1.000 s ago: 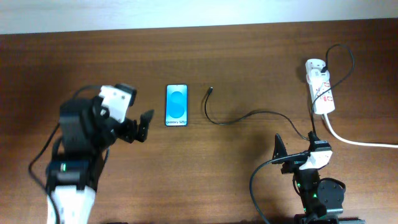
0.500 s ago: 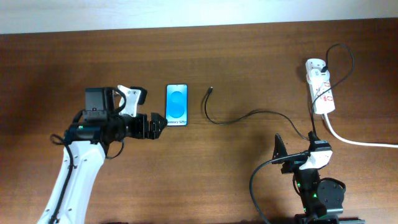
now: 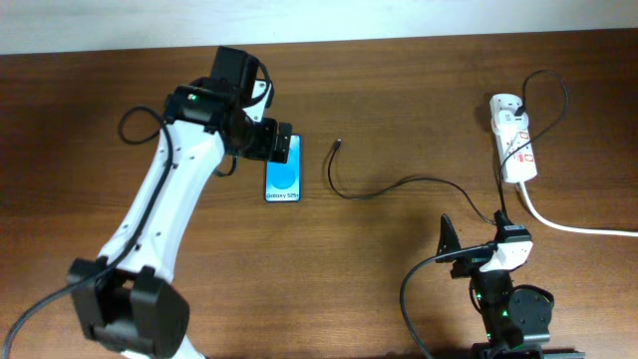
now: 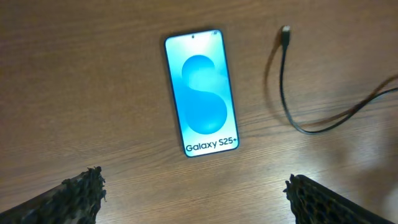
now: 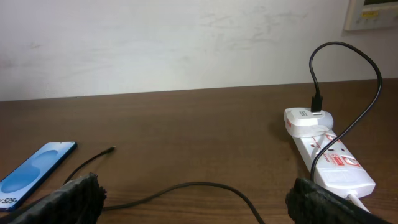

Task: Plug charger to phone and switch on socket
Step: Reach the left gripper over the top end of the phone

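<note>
The phone [image 3: 283, 179] lies flat on the table, blue screen up; it also shows in the left wrist view [image 4: 201, 93] and the right wrist view [image 5: 34, 171]. The charger is a thin black cable [image 3: 399, 183] whose plug tip [image 3: 339, 145] lies loose just right of the phone, apart from it [image 4: 285, 31]. The cable runs right to the white socket [image 3: 514, 140]. My left gripper [image 3: 276, 145] is open and empty above the phone's far end [image 4: 199, 199]. My right gripper [image 3: 474, 237] is open and empty, near the front edge [image 5: 199, 199].
A thick white cord [image 3: 568, 224] leaves the socket toward the right edge. A white plug adapter [image 5: 308, 119] sits in the socket's far end. The brown wooden table [image 3: 399, 90] ends at a white wall behind.
My left arm has swung from the table's left side up and to the right, so its gripper now hangs over the phone's far end. The right arm, phone and cable have not moved.
</note>
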You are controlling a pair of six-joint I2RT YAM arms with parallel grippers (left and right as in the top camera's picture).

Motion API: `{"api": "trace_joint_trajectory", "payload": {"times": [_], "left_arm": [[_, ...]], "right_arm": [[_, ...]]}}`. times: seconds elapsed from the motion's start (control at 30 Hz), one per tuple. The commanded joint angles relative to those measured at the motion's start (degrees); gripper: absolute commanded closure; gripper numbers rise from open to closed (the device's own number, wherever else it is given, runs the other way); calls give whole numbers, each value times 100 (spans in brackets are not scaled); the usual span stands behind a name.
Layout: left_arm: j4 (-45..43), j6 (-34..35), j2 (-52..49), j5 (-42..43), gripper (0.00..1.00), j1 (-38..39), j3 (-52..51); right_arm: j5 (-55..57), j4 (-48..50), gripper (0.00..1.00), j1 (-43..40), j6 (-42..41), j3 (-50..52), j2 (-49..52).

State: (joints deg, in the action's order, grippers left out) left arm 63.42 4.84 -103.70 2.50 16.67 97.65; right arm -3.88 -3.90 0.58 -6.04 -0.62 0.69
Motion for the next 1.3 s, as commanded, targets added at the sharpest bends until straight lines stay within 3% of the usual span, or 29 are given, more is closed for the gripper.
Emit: {"api": "trace_joint_trajectory", "payload": {"times": [0.0, 0.67, 0.77, 1.27], "left_arm": [[-59, 146, -385, -59, 1, 90, 136], [-892, 203, -1869, 166, 1, 321, 133], [-898, 643, -1941, -118, 1, 321, 133], [-1045, 732, -2199, -125, 1, 321, 127]], "right_arm": [[9, -26, 2, 44, -17, 31, -37], [9, -26, 2, 44, -17, 31, -37], [7, -26, 2, 44, -20, 31, -37], [9, -26, 2, 44, -17, 31, -37]]}}
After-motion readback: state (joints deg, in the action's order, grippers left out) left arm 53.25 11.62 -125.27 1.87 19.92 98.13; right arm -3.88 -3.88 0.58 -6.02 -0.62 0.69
